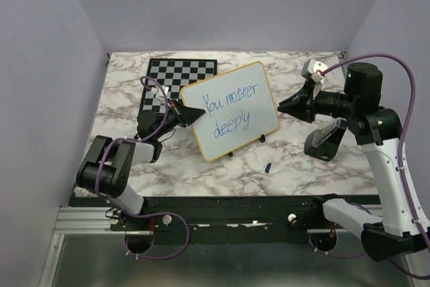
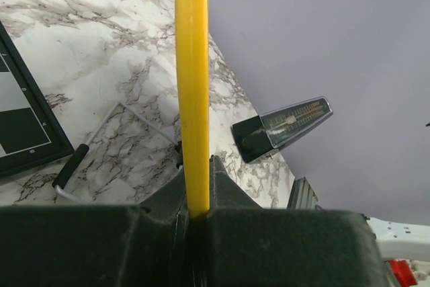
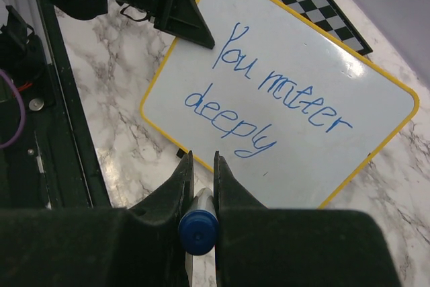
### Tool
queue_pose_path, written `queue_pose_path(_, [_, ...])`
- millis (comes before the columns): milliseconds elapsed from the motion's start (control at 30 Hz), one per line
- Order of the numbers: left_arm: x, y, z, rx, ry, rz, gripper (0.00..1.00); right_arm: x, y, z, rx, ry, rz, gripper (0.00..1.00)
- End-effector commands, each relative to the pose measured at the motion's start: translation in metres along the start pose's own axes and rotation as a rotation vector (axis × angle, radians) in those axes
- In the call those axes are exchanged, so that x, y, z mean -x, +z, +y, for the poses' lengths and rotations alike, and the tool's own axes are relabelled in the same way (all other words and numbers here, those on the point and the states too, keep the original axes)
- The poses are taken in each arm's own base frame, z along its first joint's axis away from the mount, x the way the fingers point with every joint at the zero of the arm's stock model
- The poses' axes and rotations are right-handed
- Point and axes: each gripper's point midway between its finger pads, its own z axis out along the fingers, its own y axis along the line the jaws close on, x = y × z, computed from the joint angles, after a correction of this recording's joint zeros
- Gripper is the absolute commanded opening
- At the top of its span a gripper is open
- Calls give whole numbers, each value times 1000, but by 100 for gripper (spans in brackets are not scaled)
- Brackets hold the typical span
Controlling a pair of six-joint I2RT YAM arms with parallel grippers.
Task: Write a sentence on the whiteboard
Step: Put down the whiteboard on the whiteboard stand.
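Note:
The whiteboard stands tilted up on the marble table, its yellow frame running up the middle of the left wrist view. The sentence reads "You matter deeply" in blue, in two lines. My left gripper is shut on the whiteboard's left edge. To the right of the whiteboard and apart from it, my right gripper is shut on a blue-ended marker, its fingertips pointing at the whiteboard's lower edge.
A black-and-white chessboard lies behind the whiteboard at the back left. A dark metronome-like object stands at the right. A small blue cap lies near the front edge.

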Motion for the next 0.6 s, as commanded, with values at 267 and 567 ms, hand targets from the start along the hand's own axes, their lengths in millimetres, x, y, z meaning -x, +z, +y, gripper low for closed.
queue_pose_path(267, [79, -4, -102, -393, 256, -206, 0, 0, 3, 1, 28, 16, -19, 0])
queue_pose_path(567, [80, 4, -89, -339, 345, -167, 0, 1, 2, 2, 26, 14, -22, 1])
